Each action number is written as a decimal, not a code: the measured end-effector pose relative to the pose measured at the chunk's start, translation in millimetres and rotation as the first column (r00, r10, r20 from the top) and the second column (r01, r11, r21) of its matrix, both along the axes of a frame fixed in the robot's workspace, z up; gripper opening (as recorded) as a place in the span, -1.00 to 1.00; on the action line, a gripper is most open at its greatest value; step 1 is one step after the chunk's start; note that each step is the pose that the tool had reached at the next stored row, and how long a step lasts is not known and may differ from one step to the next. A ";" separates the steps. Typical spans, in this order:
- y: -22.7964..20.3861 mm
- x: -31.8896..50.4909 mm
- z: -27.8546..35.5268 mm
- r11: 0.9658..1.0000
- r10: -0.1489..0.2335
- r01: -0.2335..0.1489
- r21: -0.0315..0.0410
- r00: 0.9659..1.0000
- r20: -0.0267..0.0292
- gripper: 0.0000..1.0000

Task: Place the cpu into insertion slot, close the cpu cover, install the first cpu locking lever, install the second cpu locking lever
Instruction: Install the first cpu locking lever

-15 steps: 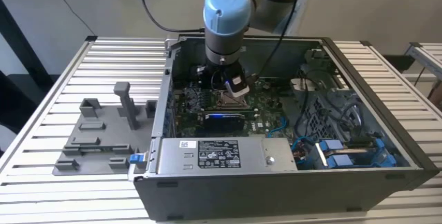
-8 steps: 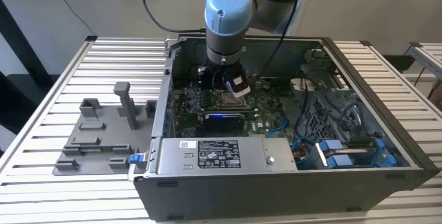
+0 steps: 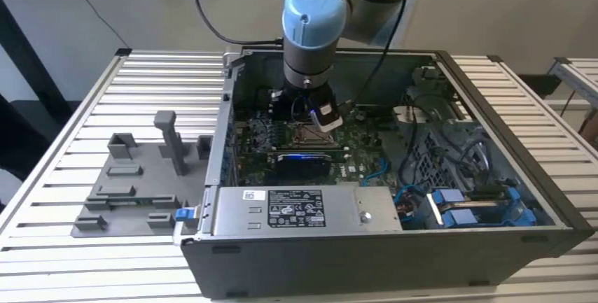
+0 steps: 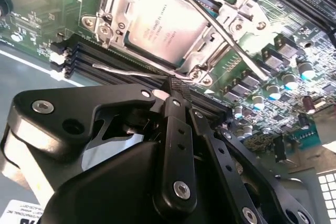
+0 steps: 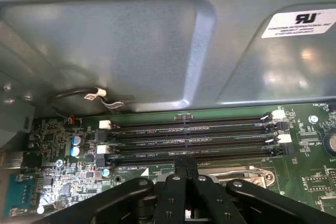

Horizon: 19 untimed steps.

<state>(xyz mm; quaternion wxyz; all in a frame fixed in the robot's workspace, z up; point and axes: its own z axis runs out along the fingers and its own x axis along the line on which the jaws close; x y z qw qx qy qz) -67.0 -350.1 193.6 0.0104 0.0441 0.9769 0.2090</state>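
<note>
Cpu point(image 4: 167, 22), a flat silver-tan chip, lies pinned under the thin silver cpu cover point(image 4: 119, 9) frame; the black claw point(image 4: 172, 88), clenched, meets a thin steel lever point(image 4: 131, 71), seemingly for pushing.

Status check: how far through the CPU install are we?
Going by the second wrist view. Done: the cpu sits in the insertion slot with the cpu cover down over it. In hand: the shut pincer is at one locking lever, well in from its free tip. Left: the other lever slants across the cover, seemingly unlatched.
</note>
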 end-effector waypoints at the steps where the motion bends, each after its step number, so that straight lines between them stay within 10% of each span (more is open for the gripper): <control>1: 0.1 0.6 0.0 1.000 0.000 0.000 0.000 1.000 0.000 -0.79; 19: 1.6 14.4 -2.3 1.000 0.000 0.000 0.000 1.000 0.000 -0.79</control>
